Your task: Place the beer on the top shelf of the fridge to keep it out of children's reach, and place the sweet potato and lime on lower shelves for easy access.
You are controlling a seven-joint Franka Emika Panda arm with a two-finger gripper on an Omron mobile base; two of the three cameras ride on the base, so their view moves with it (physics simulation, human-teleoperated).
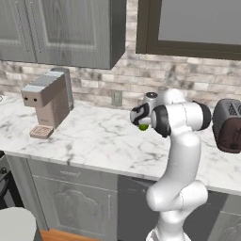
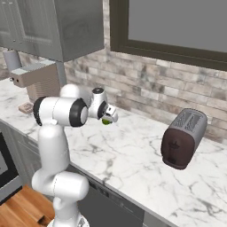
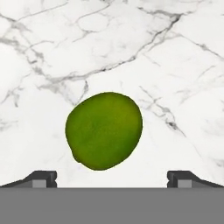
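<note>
The lime (image 3: 104, 130), a round yellow-green fruit, lies on the white marble counter (image 3: 52, 52) straight below my hand. My gripper (image 3: 113, 179) is open, its two dark fingertips (image 3: 41, 178) standing wide apart on either side of the lime and not touching it. From the base, the lime (image 1: 143, 126) peeks out green under the hand, mid-counter near the brick wall, and it shows as the lime (image 2: 106, 120) in the right base view too. The beer, the sweet potato and the fridge with its shelves are out of view.
A grey coffee machine (image 1: 47, 101) stands at the counter's left. A dark brown toaster (image 2: 184, 137) sits to the right of the arm. Upper cabinets (image 1: 61, 28) hang over the left part, and a window (image 2: 177, 26) is set in the brick wall.
</note>
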